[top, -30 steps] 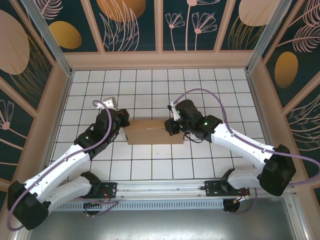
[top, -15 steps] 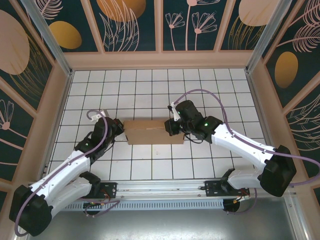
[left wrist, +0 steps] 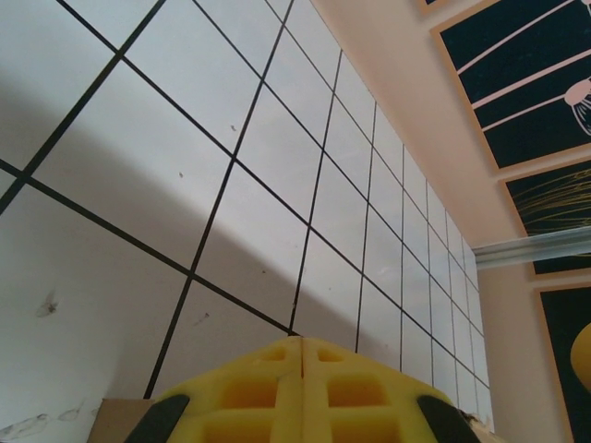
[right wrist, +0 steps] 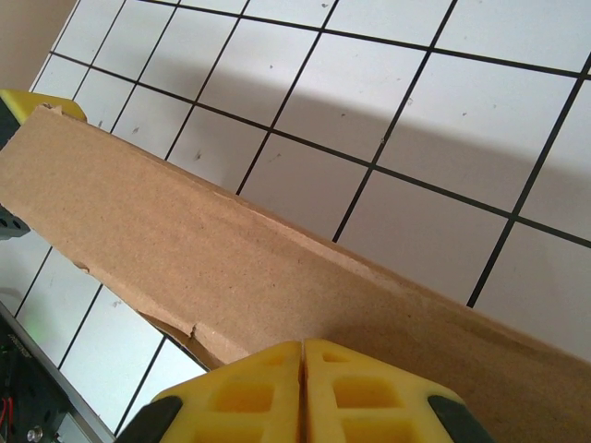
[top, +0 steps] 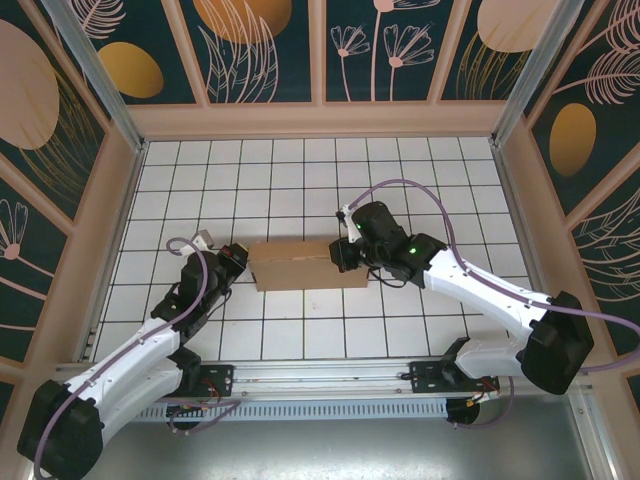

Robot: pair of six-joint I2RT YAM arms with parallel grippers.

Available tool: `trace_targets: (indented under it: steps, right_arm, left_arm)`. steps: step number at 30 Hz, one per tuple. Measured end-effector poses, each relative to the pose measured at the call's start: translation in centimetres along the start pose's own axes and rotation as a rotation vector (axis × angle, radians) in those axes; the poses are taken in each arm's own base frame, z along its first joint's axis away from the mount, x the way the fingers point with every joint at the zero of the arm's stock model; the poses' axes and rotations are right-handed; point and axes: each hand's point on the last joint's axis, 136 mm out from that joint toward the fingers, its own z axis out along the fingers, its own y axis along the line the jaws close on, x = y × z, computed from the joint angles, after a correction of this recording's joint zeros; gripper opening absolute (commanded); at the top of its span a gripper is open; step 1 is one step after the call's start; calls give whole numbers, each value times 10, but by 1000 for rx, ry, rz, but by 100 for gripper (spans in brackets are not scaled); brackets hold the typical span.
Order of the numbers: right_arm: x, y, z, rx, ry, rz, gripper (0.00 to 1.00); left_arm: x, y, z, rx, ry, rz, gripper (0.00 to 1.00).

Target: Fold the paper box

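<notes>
- The paper box (top: 308, 266) is a long box of plain brown cardboard with its sides standing up. It lies on the white desk (top: 300, 180), which has black lines that make squares.
- The left tool (top: 240, 262) is right at the left end of the box. Its yellow fingers (left wrist: 249, 397) are pressed together, and I see nothing between them. A bit of the box's cardboard peeks out just beside them.
- The right tool (top: 338, 258) is over the right part of the box. Its fingers are pressed together too, and they touch the cardboard. I cannot tell if a thin flap is pinched there.
- The cardboard looks dull and a bit rough. One edge has a small cut in it.
- I think the box is very light. It is stiff, but it should bend along its fold lines.
- It may slide on the smooth desk, and a hard squeeze could crush it.
- A thin edge or flap looks like the best place to hold it, while the other tool keeps the box down.
</notes>
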Motion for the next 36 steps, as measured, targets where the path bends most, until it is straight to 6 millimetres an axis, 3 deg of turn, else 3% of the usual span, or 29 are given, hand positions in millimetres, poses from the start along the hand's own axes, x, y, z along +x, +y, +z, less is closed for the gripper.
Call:
trace_targets:
  steps: [6, 9, 12, 17, 21, 25, 28, 31, 36]
  right_arm:
    - [0, 0, -1, 2, -3, 8, 15]
    - [-2, 1, -3, 0, -4, 5, 23]
    - [-5, 3, -8, 7, 5, -13, 36]
    - [-35, 14, -32, 17, -49, -91, 48]
    - [-56, 15, -64, 31, -147, -180, 46]
    - [-58, -2, -99, 73, -259, -320, 41]
    - [-33, -11, -110, 75, -292, -491, 41]
    - [-13, -13, -113, 62, -295, -650, 42]
    - [-16, -13, -110, 62, -284, -807, 41]
  left_arm:
    - [-3, 1, -2, -31, -2, 20, 0]
    - [-12, -10, -9, -58, -17, 78, 0]
    - [-33, -37, -19, -56, -58, 167, 15]
    - [-64, -94, -29, -47, -89, 387, 57]
    - [-68, -119, -33, -35, -40, 571, 64]
    - [-63, -123, -40, -40, 19, 726, 64]
    - [-55, -118, -45, -32, 73, 856, 98]
    - [-47, -115, -55, -11, 114, 996, 98]
    - [-37, -112, -67, 40, 114, 1189, 99]
